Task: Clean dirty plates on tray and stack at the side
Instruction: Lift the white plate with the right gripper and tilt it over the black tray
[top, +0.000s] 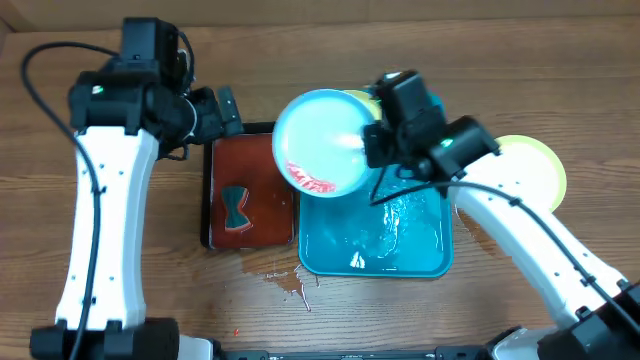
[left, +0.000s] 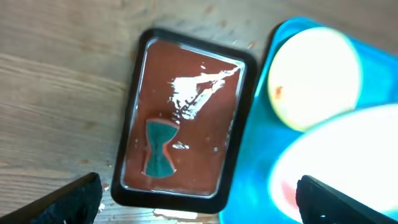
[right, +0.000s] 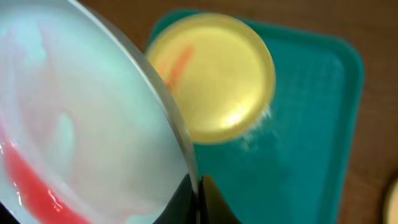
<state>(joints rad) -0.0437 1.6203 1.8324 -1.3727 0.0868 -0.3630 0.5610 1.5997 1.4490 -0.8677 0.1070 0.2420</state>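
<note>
The pale blue plate (top: 318, 135), smooth glossy plastic smeared red near its rim, is held above the turquoise tray (top: 420, 255), pinched at the rim by the right gripper (top: 380, 143), probably to be presented for wiping. The left gripper (top: 218, 110) is spread wide above the black tray (top: 207, 200), where a teal bow-tie sponge (top: 236, 207) is seen in red liquid.

Black tray (left: 129, 124) of red liquid (left: 199, 155) holding teal sponge (left: 160, 149), yellow-green plate (left: 315, 78) on turquoise tray (left: 252, 149), jaws wide apart

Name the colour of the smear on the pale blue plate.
Red, on the pale blue plate; the overhead view shows it best.
</note>
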